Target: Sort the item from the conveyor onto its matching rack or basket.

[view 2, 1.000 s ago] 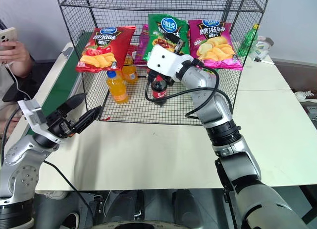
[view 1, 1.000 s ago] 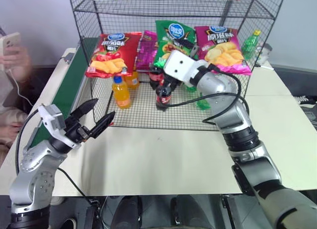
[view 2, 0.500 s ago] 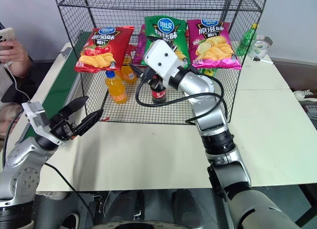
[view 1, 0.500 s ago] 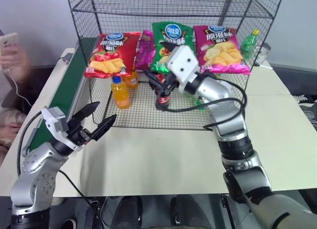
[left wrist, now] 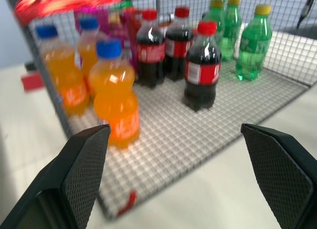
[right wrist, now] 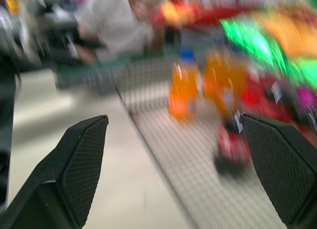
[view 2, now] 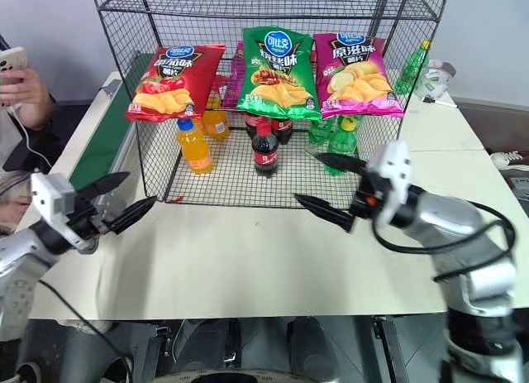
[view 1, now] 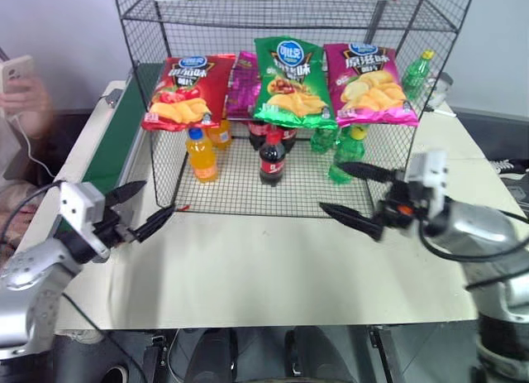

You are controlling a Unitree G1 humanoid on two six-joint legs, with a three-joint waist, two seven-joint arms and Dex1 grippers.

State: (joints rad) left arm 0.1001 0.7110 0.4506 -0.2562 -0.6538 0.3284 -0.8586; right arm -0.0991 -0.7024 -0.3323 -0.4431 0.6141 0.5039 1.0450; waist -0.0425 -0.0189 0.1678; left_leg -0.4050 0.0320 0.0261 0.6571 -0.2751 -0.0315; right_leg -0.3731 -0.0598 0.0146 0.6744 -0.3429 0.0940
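On the rack point(view 1: 140, 35), the green crisps bag point(view 1: 291, 81) lies between red and pink bags; my left gripper point(view 1: 142, 211) and right gripper point(view 1: 357, 197) gape empty.

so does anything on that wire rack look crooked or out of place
Nothing stands out. The glossy green crisps bag lies on the black wire-grid rack between the red crisps bag and the pink crisps bag; the bottles below stand upright.

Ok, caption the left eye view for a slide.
Green crisps bag shelved on the wire rack; both tools, left and right, open over the table.
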